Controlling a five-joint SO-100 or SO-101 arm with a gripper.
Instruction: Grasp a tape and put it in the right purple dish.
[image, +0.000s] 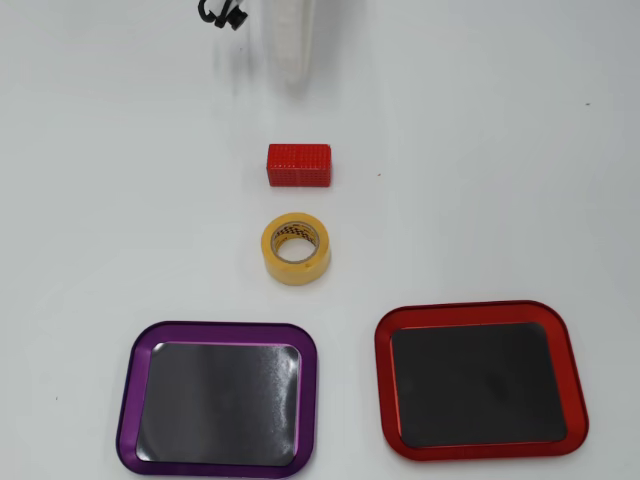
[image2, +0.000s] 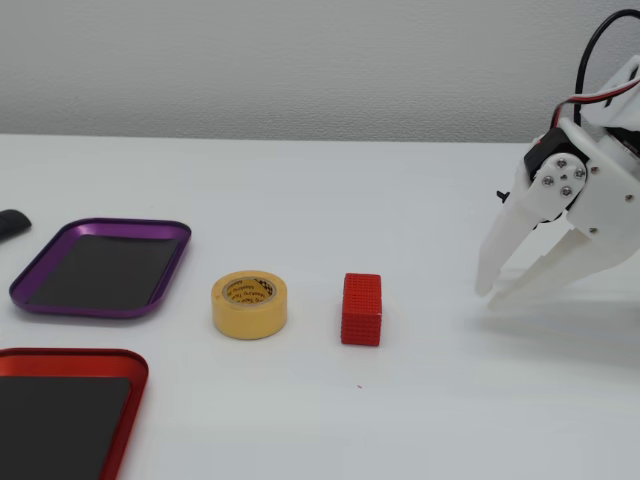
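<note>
The yellow tape roll (image: 297, 270) lies flat on the white table, hollow core up; in the fixed view (image2: 249, 312) it sits between the purple dish and a red block. The purple-rimmed dish (image: 128, 400) is empty, at the lower left in the overhead view and at the left in the fixed view (image2: 100, 308). My white gripper (image2: 491, 296) hangs at the right in the fixed view, tips together and empty, just above the table and well apart from the tape, beyond the red block. In the overhead view it is a blurred white shape (image: 290, 70) at the top.
A small red block (image: 299, 165) lies between the gripper and the tape, also in the fixed view (image2: 361, 310). An empty red-rimmed dish (image: 382, 385) sits beside the purple one (image2: 70, 356). A black object (image2: 12, 222) lies at the left edge.
</note>
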